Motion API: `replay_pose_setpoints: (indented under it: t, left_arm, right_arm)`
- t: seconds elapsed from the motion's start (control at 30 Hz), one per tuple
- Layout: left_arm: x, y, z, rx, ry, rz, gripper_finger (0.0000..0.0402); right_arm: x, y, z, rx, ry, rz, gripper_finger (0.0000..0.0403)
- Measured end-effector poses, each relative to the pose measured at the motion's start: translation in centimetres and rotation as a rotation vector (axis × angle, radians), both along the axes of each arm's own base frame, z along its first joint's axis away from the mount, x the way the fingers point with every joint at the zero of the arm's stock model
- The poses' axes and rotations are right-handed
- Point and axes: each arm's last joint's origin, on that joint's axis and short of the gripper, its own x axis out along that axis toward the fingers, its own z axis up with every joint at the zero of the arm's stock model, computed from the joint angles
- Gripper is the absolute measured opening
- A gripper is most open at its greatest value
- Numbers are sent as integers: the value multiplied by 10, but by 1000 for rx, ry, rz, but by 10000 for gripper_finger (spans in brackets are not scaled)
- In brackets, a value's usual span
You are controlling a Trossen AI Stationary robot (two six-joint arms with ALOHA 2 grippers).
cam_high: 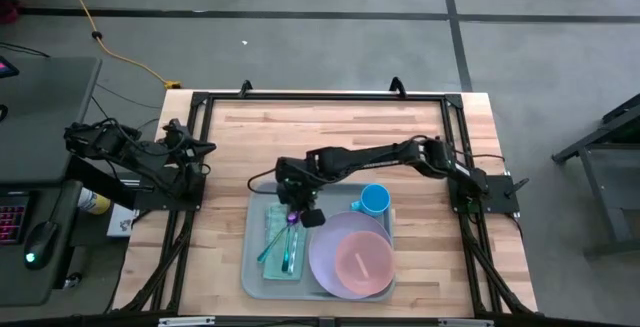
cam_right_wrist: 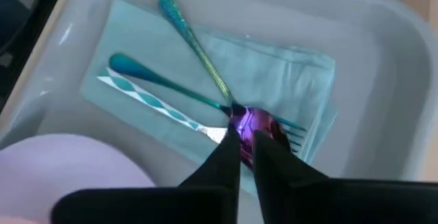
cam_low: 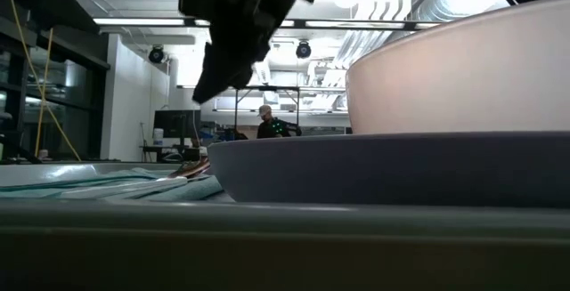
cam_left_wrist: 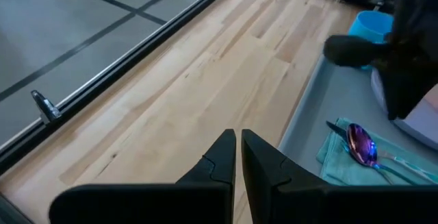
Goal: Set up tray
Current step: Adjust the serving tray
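Observation:
The pale grey-green tray [cam_high: 255, 267] lies at the table's near middle. On its left half lies a folded teal napkin [cam_right_wrist: 274, 66] with a teal-handled fork [cam_right_wrist: 137, 70], a white-and-teal patterned knife [cam_right_wrist: 150, 101] and an iridescent spoon [cam_right_wrist: 195, 46]. My right gripper [cam_high: 294, 217] is low over the napkin, shut above the spoon. A lavender plate [cam_high: 325, 257] with a pink bowl [cam_high: 362, 262] fills the tray's right half, and a blue cup [cam_high: 374, 200] stands at its far right corner. My left gripper [cam_left_wrist: 238, 157] waits slightly open over the table's left edge. My right gripper holds its two empty fingertips above the spoon's purple bowl end [cam_right_wrist: 254, 121]. The fingers come slanting down from the table's far right side. The spoon's handle [cam_right_wrist: 179, 20] runs away from the fingers toward the tray's near side, lying over the fork and the napkin.
Bare wooden table [cam_high: 330, 132] stretches behind and to the left of the tray. A black frame [cam_high: 320, 95] borders the table. In the low view the plate [cam_low: 383, 166] and bowl [cam_low: 463, 68] block the right side, and a person stands far off in the room.

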Motion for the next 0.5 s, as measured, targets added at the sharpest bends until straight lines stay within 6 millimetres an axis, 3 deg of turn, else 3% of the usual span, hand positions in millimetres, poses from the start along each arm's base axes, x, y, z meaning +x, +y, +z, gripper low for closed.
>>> replay_pose_setpoints:
  t: [0.13,0.3,0.5]
  left_arm:
    - [0,0,0,0,1,0,56]
    - [0,0,0,1,4,0,56]
    - [0,0,0,-4,-3,1,56]
  right_arm:
    - [2,-5,-14,39,-16,-1,53]
    - [8,-2,-14,82,-105,35,120]
    - [9,4,-15,-51,-148,53,177]
